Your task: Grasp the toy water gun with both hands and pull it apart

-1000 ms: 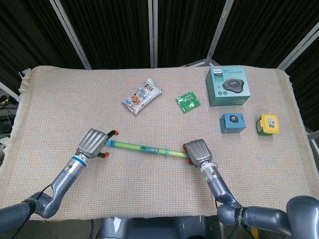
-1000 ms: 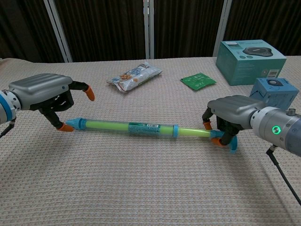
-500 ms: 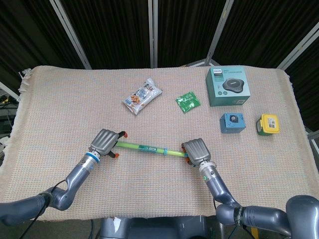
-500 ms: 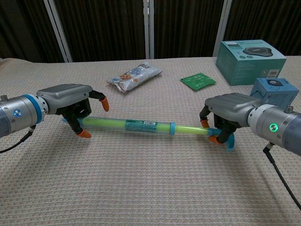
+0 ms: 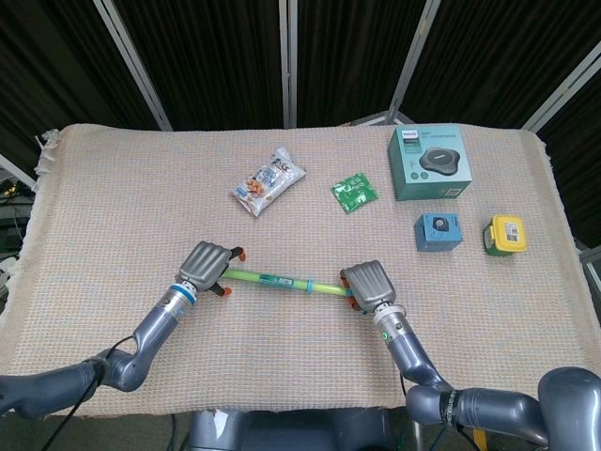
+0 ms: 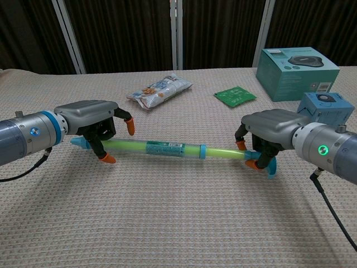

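The toy water gun [image 6: 167, 148] is a long green tube with blue ends, lying across the cloth-covered table [image 6: 178, 223]; the head view shows the toy water gun [image 5: 282, 280] near the front middle. My left hand [image 6: 92, 120] holds its orange-tipped fingers open on either side of the tube close to its left end, and the blue tip sticks out past the hand. My right hand [image 6: 268, 131] grips the thin plunger end and its blue handle. In the head view the left hand [image 5: 208, 265] and right hand [image 5: 368, 285] sit at the gun's two ends.
Behind the gun lie a snack bag [image 5: 269, 181] and a green packet [image 5: 355, 191]. A teal box [image 5: 429, 162] stands at the back right, with a small blue box [image 5: 438, 232] and a yellow-green item [image 5: 505, 235] in front of it.
My left hand moved right from beyond the gun's tip onto the tube but has not yet closed its fingers around it. The right hand kept its grip and barely shifted.
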Controlling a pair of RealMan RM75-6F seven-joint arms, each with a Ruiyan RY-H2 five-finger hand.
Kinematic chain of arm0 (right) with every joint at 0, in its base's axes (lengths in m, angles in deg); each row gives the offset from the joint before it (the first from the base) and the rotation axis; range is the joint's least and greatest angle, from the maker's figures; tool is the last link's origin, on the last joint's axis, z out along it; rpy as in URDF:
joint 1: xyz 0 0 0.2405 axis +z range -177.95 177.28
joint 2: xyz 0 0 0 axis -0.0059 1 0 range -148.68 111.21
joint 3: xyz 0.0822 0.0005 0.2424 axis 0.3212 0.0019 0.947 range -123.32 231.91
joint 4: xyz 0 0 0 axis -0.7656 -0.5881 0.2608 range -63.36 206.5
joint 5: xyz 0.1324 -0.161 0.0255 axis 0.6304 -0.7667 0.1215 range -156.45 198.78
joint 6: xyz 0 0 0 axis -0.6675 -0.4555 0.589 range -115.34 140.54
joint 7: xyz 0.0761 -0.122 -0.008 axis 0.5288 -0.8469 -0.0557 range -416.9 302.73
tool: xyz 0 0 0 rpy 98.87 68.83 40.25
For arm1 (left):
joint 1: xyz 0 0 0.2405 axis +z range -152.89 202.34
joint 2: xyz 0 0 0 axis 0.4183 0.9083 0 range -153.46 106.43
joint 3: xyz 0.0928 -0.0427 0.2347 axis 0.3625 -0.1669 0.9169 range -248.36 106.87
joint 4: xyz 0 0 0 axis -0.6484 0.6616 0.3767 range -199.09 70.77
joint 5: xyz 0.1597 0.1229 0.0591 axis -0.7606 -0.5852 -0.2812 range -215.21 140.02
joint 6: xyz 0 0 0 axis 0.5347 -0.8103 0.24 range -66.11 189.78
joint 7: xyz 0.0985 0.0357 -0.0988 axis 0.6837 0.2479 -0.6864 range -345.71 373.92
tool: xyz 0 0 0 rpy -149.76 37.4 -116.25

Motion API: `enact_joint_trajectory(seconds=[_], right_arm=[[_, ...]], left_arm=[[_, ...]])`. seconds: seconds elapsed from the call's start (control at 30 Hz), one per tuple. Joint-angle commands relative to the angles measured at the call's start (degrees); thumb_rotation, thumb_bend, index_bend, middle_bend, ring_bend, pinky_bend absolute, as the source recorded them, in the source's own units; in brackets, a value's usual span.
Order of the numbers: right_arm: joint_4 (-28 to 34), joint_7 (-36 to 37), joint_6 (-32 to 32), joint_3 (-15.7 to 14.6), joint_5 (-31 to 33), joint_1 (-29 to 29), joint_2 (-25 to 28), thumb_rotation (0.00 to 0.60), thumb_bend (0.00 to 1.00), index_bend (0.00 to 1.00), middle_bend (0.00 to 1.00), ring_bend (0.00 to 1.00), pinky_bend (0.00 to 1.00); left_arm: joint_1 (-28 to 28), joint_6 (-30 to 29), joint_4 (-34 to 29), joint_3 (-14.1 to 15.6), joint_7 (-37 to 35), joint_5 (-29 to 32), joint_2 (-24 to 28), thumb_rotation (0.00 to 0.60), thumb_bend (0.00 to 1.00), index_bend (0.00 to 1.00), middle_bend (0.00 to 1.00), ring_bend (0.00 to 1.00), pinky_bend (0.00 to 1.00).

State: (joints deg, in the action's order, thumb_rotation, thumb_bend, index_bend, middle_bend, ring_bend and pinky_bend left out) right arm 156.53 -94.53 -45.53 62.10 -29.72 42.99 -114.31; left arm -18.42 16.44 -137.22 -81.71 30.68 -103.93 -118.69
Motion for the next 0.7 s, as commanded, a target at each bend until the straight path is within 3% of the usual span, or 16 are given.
enact_joint_trajectory(seconds=[0.03,0.37,0.7], right_arm=[[0.07,-0.04,-0.06,0.01,0.0,0.01,0.08,0.6,0.44,0.68,1.0,1.0,1.0],[0.4,0.57,-0.24,-0.14,-0.16,-0.28,0.67,0.6,0.44,0.68,1.0,1.0,1.0],[0.55,1.42,-0.65,-0.48,-1.4,-0.74,1.8,0.6,0.44,0.68,1.0,1.0,1.0]], left_arm=[[-0.15,-0.08,0.08,0.08,0.15,0.28,-0.14,0.6,0.17,0.38,0.89,0.84,1.0],[-0.54,-1.85,0.39,0.67,1.22,1.24,-0.9,0.6,0.44,0.67,0.89,0.84,1.0],[-0.53,-2.51,0.35,1.3,1.98,2.67,-0.42,0.6,0.47,0.78,0.9,0.84,1.0]])
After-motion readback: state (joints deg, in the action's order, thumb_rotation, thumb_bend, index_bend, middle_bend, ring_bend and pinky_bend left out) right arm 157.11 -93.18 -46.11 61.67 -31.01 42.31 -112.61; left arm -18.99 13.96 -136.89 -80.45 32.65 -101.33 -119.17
